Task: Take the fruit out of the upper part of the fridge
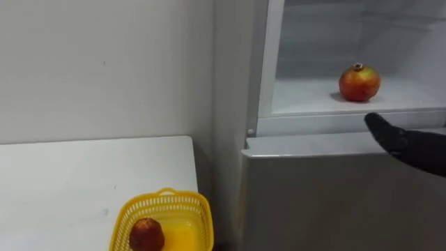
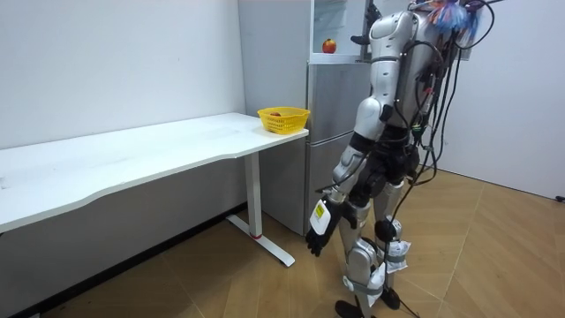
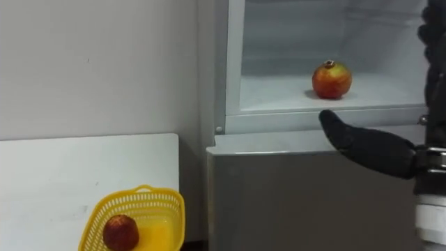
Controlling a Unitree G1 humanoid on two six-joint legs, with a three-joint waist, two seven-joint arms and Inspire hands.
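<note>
right hand (image 3: 366,148) outstretched, empty, below pomegranate (image 3: 332,79)

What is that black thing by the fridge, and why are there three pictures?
It is a two-legged robot's right hand, open and holding nothing, stretched toward a round red fruit on the shelf of the open fridge. Two pictures come from cameras in the robot's head, like two eyes. The third comes from a camera across the room and shows the whole robot standing at the fridge, its left hand hanging empty. Beside the fridge, on a white table, sits a yellow basket with a second fruit inside.
</note>
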